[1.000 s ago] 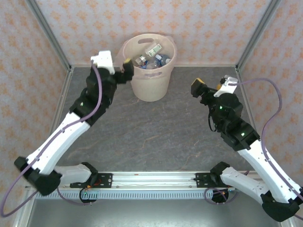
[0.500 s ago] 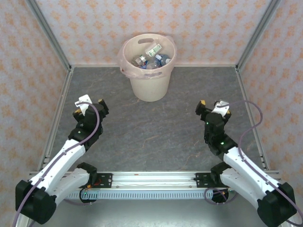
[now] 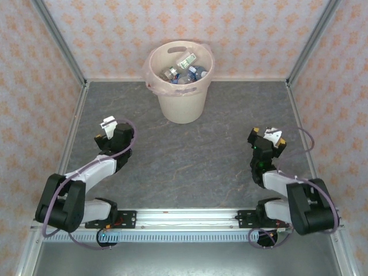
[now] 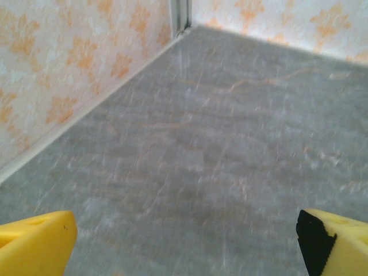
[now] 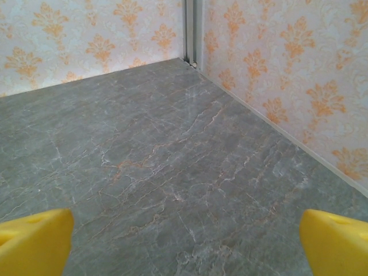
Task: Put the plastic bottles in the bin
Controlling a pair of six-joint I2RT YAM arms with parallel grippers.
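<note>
Small clear and green plastic bottles [image 3: 183, 70] lie heaped inside the large round cream plastic bin [image 3: 183, 108], which stands on a grey marbled tabletop [image 3: 190, 164] that is bare all around it. Well short of the bin, the left end effector [image 4: 184, 250] and right end effector [image 5: 184, 244] are spread wide and empty; the job looks finished.

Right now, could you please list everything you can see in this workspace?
bin: one, cream-beige, far centre of the table, near the back wall.
plastic bottles: several, exact count unclear, mostly clear, heaped inside the bin.
table: one, grey marbled, under everything.
walls: three, orange-patterned wallpaper, left, back and right.
rail: one, silver, near edge.
left arm: one, white and black, near left, jaws open, holding nothing.
right arm: one, white and black, near right, jaws open, holding nothing.
</note>
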